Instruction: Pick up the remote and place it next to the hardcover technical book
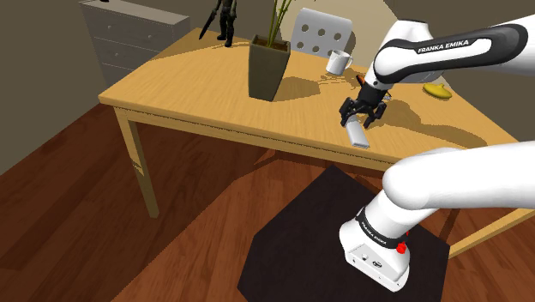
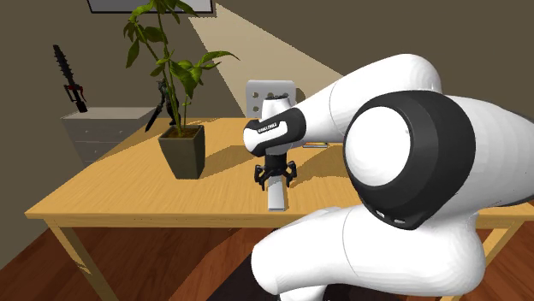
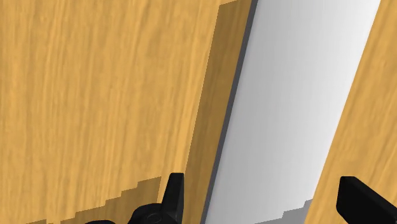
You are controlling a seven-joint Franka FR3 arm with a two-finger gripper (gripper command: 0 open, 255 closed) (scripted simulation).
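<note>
Tool (image 3: 262, 186) wide open over white remote (image 3: 292, 95), we see.
Its fingers (image 3: 175, 191) straddle it w/o touching; remote lies flat on wooden tabletop (image 3: 95, 95) nr the edge by the stand (image 1: 291, 249), w/ potted plant (image 1: 268, 69) & white mug (image 1: 339, 62) further back.

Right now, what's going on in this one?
The arm's gripper hangs just above a pale remote that lies flat on the wooden table. In the wrist view its open fingers stand on either side of one end of the remote without touching it, so nothing is held and the pick-up is not yet done. A potted plant and a white mug stand farther back on the table.
</note>
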